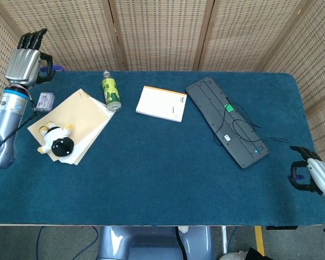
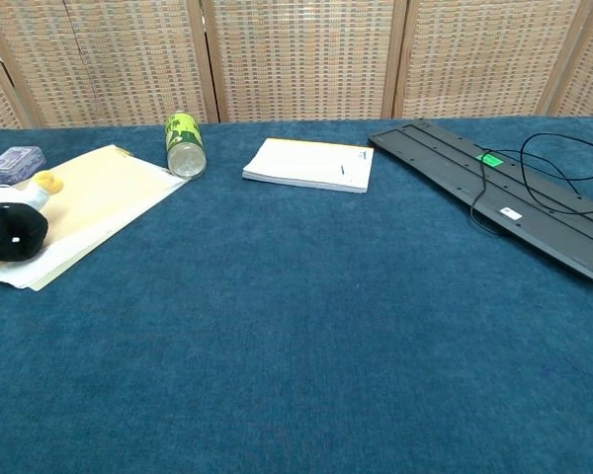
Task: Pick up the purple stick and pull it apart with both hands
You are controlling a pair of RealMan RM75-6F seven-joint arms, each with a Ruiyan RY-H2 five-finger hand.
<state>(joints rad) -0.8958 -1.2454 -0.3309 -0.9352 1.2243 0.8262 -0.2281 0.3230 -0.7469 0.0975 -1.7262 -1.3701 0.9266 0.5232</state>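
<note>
Blue surface (image 1: 162,179) before wicker screens | our left hand (image 1: 26,60) holds something purple, far left | our right hand (image 1: 314,176) likewise, right edge

purple stick (image 1: 56,69) | only a tip shows | by left robot hand (image 1: 26,54) thumb

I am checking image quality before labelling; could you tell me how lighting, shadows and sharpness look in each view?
Head view: even light, soft shadows, sharp throughout, left hand and right hand crisp at the edges. Chest view: equally even, no glare on the keyboard, no hands visible.
</note>
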